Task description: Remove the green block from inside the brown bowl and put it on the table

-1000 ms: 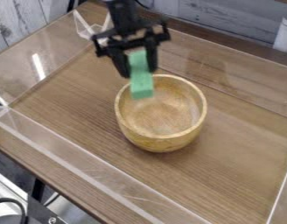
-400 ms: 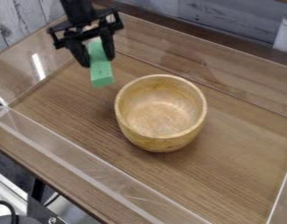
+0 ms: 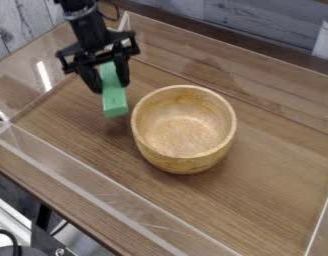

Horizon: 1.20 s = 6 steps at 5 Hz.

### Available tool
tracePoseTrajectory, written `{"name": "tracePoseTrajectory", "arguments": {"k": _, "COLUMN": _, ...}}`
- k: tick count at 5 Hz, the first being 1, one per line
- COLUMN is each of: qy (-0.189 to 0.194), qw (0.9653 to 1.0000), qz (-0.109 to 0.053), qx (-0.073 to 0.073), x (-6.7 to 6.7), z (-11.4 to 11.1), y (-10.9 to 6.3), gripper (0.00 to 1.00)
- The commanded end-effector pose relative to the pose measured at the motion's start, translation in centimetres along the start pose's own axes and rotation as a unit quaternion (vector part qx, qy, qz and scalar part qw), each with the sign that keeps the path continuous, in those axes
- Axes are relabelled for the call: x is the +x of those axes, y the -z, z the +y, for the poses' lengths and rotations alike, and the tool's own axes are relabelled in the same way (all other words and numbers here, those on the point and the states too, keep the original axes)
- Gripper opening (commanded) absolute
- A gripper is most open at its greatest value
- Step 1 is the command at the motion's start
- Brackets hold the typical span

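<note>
The green block [image 3: 115, 97] hangs upright in my black gripper [image 3: 104, 73], whose fingers are shut on its upper end. Block and gripper are just left of the brown bowl [image 3: 184, 128], over the table [image 3: 73, 140]. The block's lower end is close to the tabletop; I cannot tell whether it touches. The light-brown wooden bowl stands near the middle of the table, and nothing shows inside it.
Low clear acrylic walls [image 3: 127, 215] run around the tabletop. The left wall [image 3: 27, 85] stands a short way from the gripper. Bare wood-grain surface lies in front of and to the right of the bowl.
The gripper carried the green block from above the bowl's left rim out to the left, then came lower and slightly back toward the bowl. The bowl has not moved.
</note>
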State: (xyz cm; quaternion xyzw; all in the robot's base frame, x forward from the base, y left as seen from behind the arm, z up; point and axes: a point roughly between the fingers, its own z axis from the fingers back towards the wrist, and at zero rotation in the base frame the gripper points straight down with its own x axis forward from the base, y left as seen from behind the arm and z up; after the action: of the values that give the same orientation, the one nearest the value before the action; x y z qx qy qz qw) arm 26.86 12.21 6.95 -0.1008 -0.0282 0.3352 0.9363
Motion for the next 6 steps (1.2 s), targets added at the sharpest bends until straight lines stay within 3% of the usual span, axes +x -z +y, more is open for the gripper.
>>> {"name": "tracePoseTrajectory", "arguments": {"k": 1, "qy": 0.008, "qw": 0.9996, "qz": -0.027, "qx": 0.001, "x": 0.8, "z": -0.3, "y": -0.2, "gripper": 0.0}}
{"name": "tracePoseTrajectory", "arguments": {"k": 4, "qy": 0.014, "qw": 0.9994, "qz": -0.032, "qx": 0.007, "x": 1.1, "z": -0.4, "y": 0.3, "gripper": 0.0}}
{"name": "tracePoseTrajectory", "arguments": {"k": 5, "qy": 0.018, "qw": 0.9992, "qz": -0.034, "qx": 0.007, "x": 1.2, "z": -0.4, "y": -0.8, "gripper": 1.0}}
{"name": "tracePoseTrajectory", "arguments": {"k": 6, "qy": 0.022, "qw": 0.9991, "qz": -0.035, "qx": 0.005, "x": 1.2, "z": -0.6, "y": -2.1, "gripper": 1.0}}
